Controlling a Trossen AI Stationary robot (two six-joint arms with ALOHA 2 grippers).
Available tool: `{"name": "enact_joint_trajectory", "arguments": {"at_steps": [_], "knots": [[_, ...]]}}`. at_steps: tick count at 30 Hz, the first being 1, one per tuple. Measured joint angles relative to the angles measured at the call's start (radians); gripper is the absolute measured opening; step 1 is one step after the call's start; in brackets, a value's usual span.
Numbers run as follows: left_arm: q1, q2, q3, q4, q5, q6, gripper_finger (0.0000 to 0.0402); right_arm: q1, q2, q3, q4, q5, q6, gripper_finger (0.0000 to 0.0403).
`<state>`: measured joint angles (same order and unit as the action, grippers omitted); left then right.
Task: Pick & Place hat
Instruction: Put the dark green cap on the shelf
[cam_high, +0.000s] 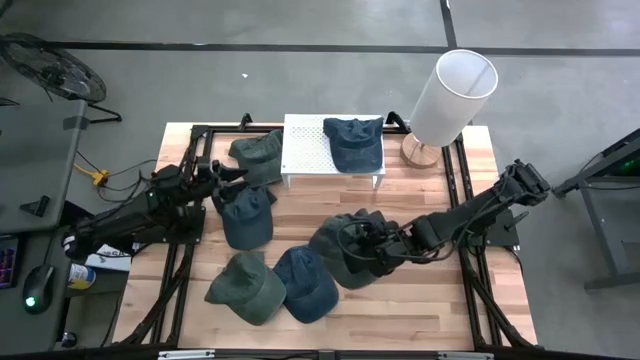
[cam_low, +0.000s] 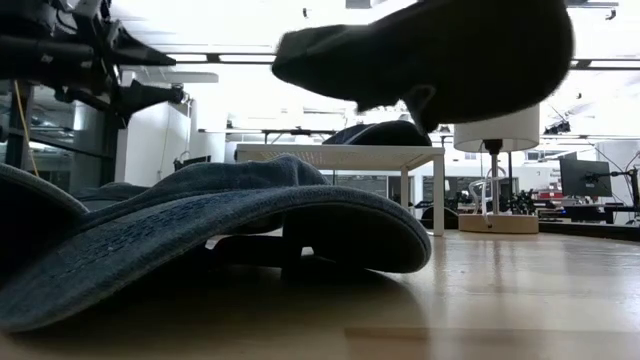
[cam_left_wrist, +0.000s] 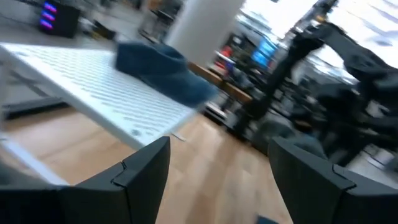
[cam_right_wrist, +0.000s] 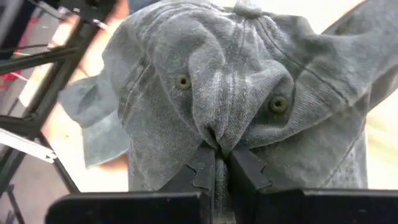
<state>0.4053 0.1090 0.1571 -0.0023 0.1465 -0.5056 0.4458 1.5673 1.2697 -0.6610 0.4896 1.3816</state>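
The right gripper (cam_right_wrist: 217, 171) has its jaws pinched tight on a fold of the grey-green washed cotton cap (cam_right_wrist: 236, 93), which hangs lifted over the middle of the wooden slatted table (cam_high: 440, 310). Over by the left edge, the left gripper (cam_high: 215, 178) moves with jaws spread wide, nothing between them.

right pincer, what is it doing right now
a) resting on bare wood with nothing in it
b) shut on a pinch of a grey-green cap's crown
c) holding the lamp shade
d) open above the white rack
b: in the right wrist view the right pincer is shut on a fold of fabric at the crown of the grey-green cap, and the low view shows that cap lifted off the table.
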Motion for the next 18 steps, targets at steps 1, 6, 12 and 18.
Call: {"name": "enact_joint_trajectory", "arguments": {"at_steps": [1, 6, 12, 18], "knots": [[0.000, 0.014, 0.008, 0.000, 0.033, -0.006, 0.0267, -0.004, 0.000, 0.000, 0.010, 0.003, -0.017, 0.0015], [0.000, 0.110, 0.061, -0.001, 0.162, -0.060, 0.0265, -0.029, 0.000, 0.014, 0.039, -0.002, -0.106, 0.0015], [0.000, 0.254, 0.162, -0.001, 0.227, -0.087, 0.0264, -0.053, -0.001, 0.029, 0.047, -0.018, -0.181, 0.0015], [0.000, 0.462, 0.321, -0.028, 0.281, -0.164, 0.0264, -0.065, -0.001, 0.040, 0.043, 0.033, -0.287, 0.0015]]}}
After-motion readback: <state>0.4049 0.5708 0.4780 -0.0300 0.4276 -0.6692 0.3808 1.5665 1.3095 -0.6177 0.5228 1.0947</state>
